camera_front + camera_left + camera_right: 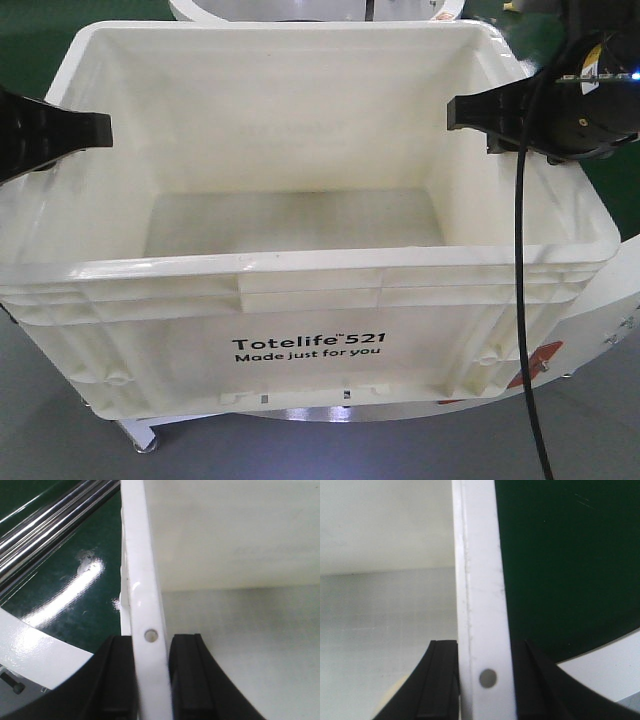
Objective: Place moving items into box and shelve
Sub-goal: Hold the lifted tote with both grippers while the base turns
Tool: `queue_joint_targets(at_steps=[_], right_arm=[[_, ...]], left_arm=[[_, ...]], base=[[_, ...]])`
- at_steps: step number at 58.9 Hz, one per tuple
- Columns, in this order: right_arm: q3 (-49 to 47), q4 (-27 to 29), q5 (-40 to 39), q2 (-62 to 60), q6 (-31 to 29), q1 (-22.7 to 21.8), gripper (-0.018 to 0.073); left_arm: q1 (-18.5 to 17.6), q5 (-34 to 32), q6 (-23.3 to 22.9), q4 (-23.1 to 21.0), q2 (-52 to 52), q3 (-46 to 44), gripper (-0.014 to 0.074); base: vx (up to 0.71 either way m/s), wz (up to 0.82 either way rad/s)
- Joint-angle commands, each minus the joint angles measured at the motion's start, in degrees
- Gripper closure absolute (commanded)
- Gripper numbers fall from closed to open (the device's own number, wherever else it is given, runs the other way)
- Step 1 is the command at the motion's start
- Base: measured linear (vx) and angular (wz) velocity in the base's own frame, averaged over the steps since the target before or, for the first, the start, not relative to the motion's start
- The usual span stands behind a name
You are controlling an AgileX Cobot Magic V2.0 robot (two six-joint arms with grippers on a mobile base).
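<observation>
The box (150,330) fills the front view: white ribbed plastic, thick smooth rim, mouth open upward. The left gripper (151,647) has its black jaws clamped on the left rim, one finger inside the wall and one outside. The right gripper (485,647) pinches the right rim the same way. Outside the walls lies a glossy green surface (570,555), and chrome rails (55,515) cross the left wrist view's upper left.

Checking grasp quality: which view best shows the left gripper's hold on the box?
Left wrist view: the left gripper clamps the box by its rim, a finger on each side. Front view shows it sideways, contact hidden. Right wrist view shows only the right gripper.
</observation>
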Motion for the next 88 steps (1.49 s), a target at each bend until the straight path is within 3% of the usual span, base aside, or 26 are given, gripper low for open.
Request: queue_joint_targets(at_steps=[1,17,30,51,88], right_arm=[[-2.1,-4.5,-4.9,-2.6,-1.1,0.0,0.0439],[-2.1,-4.5,-5.0,-2.5,-1.3,0.0,0.045],[-2.1,-4.5,-5.2,-2.5,-1.3,0.0,0.0581],[-2.1,-4.5,-5.1,-2.5,-1.3,0.0,0.0575],[-2.1,-4.5,-5.2,-2.5,-1.3,0.0,0.0575]], left_arm=[[-0.6,-7.2,0.2,2.9,-1.9,-2.5,0.047],[-0.6,-7.2,0.2,3.0,-1.9,-2.5,0.047],[-0.6,-7.7,0.2,3.1,-1.9,-2.5,0.0479],[-0.6,-7.1,0.2,4.5,-1.9,-2.5,0.0619],[-0.6,-7.0,0.2,4.5,-1.9,-2.5,0.062]], base=[[0.0,0.0],[0.0,0.0],[0.0,0.0],[0.0,0.0],[0.0,0.0]])
